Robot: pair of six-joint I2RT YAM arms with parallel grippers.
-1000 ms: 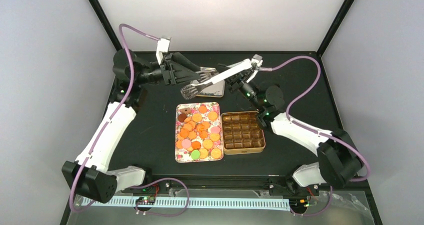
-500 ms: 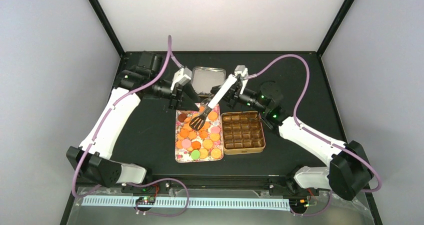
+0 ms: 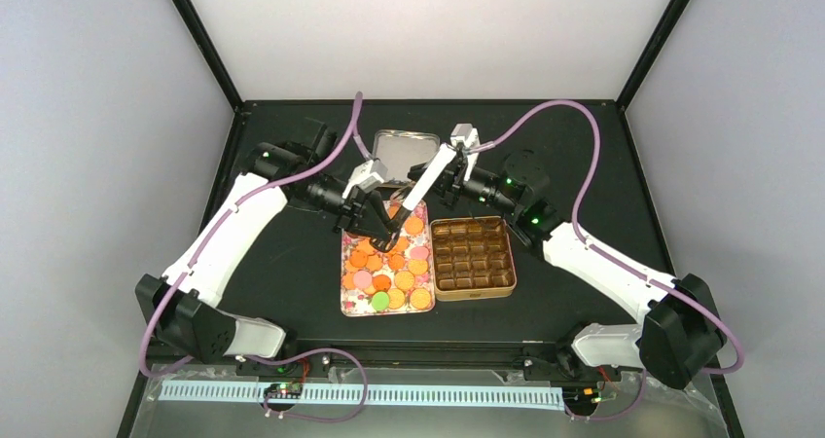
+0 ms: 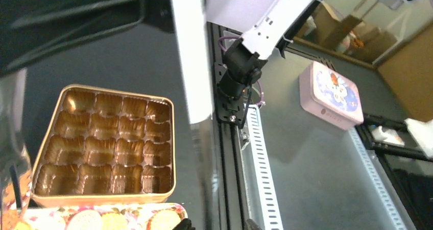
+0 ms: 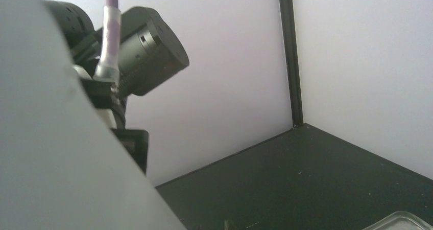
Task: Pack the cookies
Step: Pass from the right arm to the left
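Observation:
The cookies [image 3: 389,268], mostly round and orange with a few pink and green, lie on a floral tray [image 3: 347,307] in the middle of the table. Right of it stands a gold tin [image 3: 474,285] of bare brown compartments. My right gripper [image 3: 449,172] is shut on the white handle of a black-headed spatula [image 3: 426,182], whose head reaches down to the tray's far end. My left gripper [image 3: 375,222] hovers there beside the spatula head. In the left wrist view its fingertips [image 4: 184,225] stand apart, the spatula between them, at the tray corner near the cookies [image 4: 115,221] and the tin [image 4: 171,138].
A silver lid [image 3: 404,148] lies behind the tray, under both arms. Purple cables arc over the back of the table. A pink box [image 4: 332,94] sits beyond the table's near rail. Black frame posts stand at the back corners.
My left arm swung from the back down to the tray's far end and its jaws narrowed. My right arm lowered the spatula's head onto that end of the tray.

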